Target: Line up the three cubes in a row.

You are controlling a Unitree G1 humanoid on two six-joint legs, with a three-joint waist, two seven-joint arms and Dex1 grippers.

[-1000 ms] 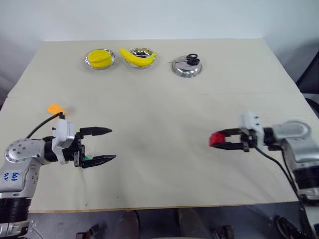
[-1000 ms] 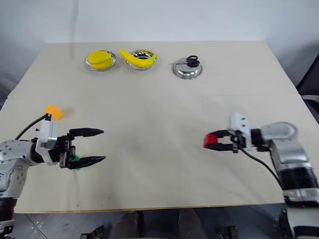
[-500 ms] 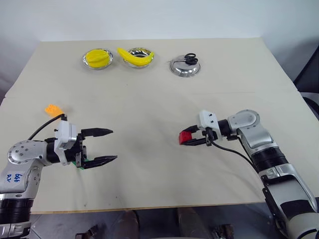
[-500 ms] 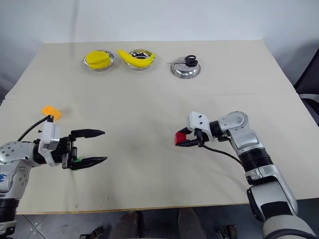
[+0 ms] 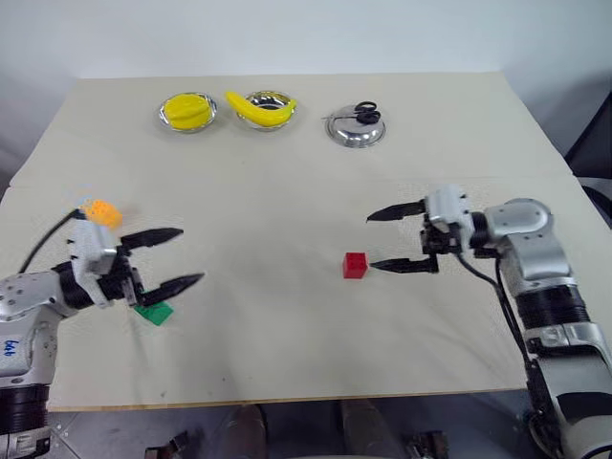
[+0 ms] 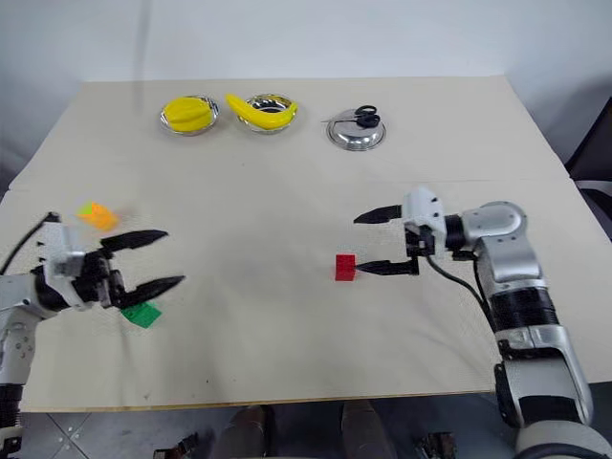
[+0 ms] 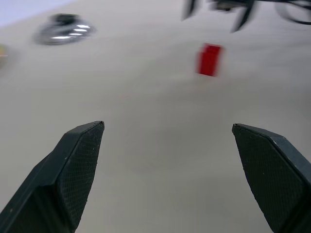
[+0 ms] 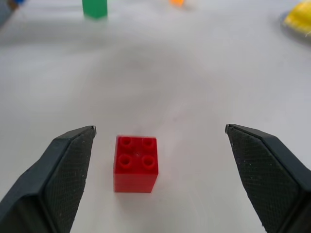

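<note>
Three small plastic toy-brick cubes lie on the pale tabletop. The red cube with its studded top sits alone near the middle, upright, free of any grip. The green cube lies near the left front, just below the left gripper's fingers. The orange cube lies at the left edge, a little further back (partly blurred in both head views). They are well apart from one another and not in a row.

The right gripper hangs just to the right of the red cube with its two black fingers spread wide, holding nothing; from its wrist camera the cube stands between the fingers, nearer one of them, touching neither. The left gripper is likewise wide open and empty, pointing across the table towards the red cube.

At the far side stand three round steel bowls: the left bowl holds a yellow fruit, the middle bowl a yellow banana lying across its rim, the right bowl a pair of black-handled scissors.

A second ago the right gripper was clamped on the red cube out towards the right; now the cube rests on the table, let go. The left gripper has drawn leftwards, uncovering the green cube.
</note>
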